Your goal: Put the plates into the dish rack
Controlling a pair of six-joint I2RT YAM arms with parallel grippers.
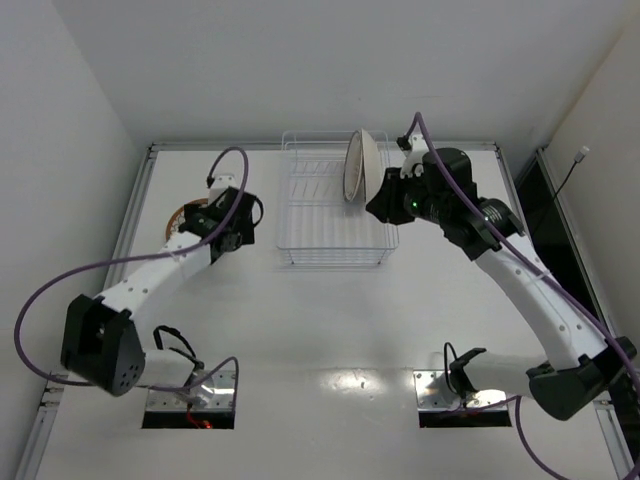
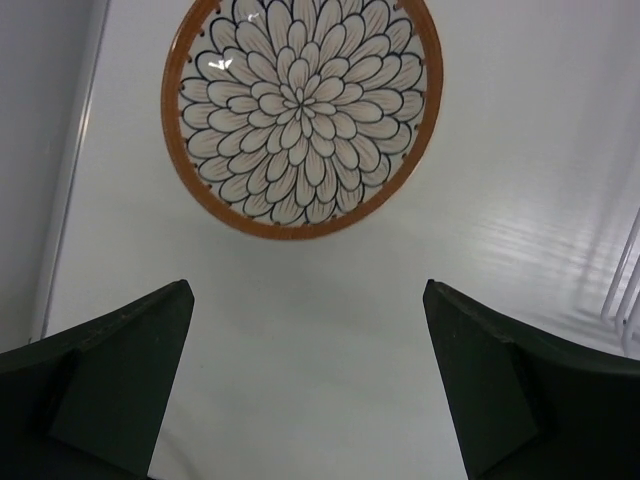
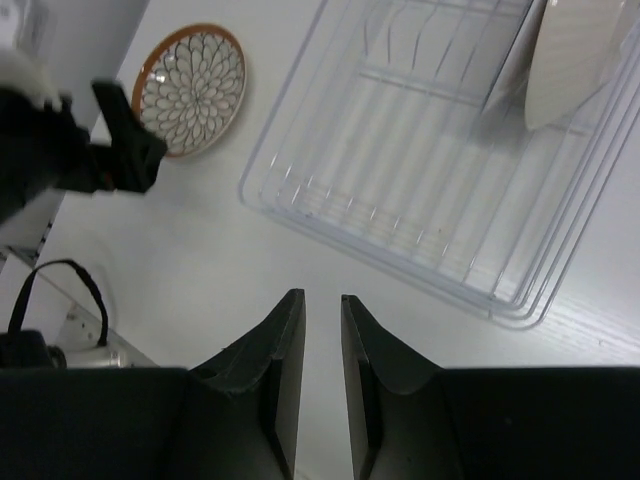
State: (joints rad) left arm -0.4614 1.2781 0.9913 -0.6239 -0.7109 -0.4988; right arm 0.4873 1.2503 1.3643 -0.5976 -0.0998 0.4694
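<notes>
The white counter [image 1: 320, 330] carries the white wire dish rack [image 1: 335, 256] at the middle of its far edge. Your left arm [image 1: 150, 280] reaches toward the far-left corner and your right arm [image 1: 540, 290] toward the rack's right side.

Two plates stand on edge in the rack's far-right part. The brown-rimmed petal plate [image 2: 300, 110] lies flat, face up, near the left edge of the counter, well apart from the rack.

Your left gripper [image 2: 306, 300] hangs just short of that plate with its fingers spread wide and nothing between them. Your right gripper [image 3: 321, 297] has its fingers drawn almost together and holds nothing.

The step in hand looks like picking up the petal plate:
- Come down on the near rim and slip one finger under its lip, because a flat glazed plate gives little purchase.
- Close firmly before lifting.
- Tip the plate upright only once it is clear of the counter.
- Carry it over the rack's left wall to a free slot left of the standing plates.

Mind the purple cables [image 1: 60, 290] looping off both arms, and keep the right arm back from the rack's right side so the two grippers do not meet
</notes>
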